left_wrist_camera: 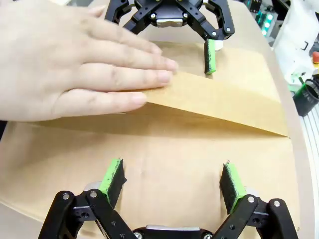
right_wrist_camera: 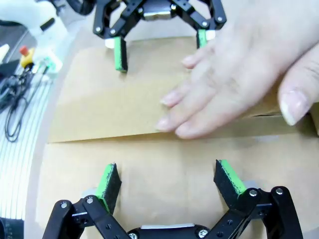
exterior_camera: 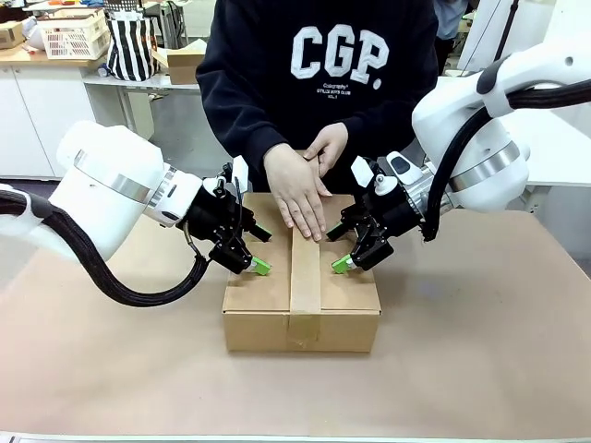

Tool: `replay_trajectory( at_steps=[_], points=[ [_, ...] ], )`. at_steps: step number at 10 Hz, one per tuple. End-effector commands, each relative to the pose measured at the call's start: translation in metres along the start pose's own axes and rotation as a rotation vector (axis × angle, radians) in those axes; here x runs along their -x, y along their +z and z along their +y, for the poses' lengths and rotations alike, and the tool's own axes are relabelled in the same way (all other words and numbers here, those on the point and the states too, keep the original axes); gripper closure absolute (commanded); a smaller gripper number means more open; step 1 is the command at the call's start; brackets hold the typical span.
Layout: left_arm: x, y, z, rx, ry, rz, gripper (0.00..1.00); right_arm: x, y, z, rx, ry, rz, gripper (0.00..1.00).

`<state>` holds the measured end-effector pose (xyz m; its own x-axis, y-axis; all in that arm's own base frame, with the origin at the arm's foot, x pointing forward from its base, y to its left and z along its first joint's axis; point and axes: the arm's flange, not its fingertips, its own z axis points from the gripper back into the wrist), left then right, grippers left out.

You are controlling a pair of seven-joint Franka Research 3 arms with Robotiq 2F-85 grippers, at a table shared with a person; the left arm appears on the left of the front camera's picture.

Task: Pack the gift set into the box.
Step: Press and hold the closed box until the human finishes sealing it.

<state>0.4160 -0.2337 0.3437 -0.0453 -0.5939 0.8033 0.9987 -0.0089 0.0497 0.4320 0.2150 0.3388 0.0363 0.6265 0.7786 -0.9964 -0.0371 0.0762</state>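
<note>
Cardboard box point(exterior_camera: 268, 300), flaps closed, contents hidden; tape strip point(exterior_camera: 306, 268) partly covered by person's hand point(exterior_camera: 297, 192). Left gripper point(exterior_camera: 247, 254) and right gripper point(exterior_camera: 355, 247) spread, pads pressed on flaps.

Left tool point(exterior_camera: 259, 251) and right tool point(exterior_camera: 343, 247) gape, seemingly level.

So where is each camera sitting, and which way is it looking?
Front view: sits between the arms, looks across the table at the person; shows the left hand, the right hand, the person's hand and the box.
Left wrist view: rides the left arm, looks past its own fingers at the box top.
Right wrist view: rides the right arm, looks past its own fingers.
Shared: both wrist views see the person's hand on the tape strip.
</note>
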Motion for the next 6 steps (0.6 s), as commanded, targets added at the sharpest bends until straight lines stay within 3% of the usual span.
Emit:
replay_trajectory(
  at_steps=[1, 6],
  points=[
    [0.0016, -0.0011, -0.0013, 0.0, 0.001, 0.005, 0.0, 0.0034, -0.0024, 0.0003, 0.003, -0.007, 0.007, 0.0],
    [0.0016, -0.0011, -0.0013, 0.0, 0.001, 0.005, 0.0, 0.0034, -0.0024, 0.0003, 0.003, -0.007, 0.007, 0.0]
  ],
)
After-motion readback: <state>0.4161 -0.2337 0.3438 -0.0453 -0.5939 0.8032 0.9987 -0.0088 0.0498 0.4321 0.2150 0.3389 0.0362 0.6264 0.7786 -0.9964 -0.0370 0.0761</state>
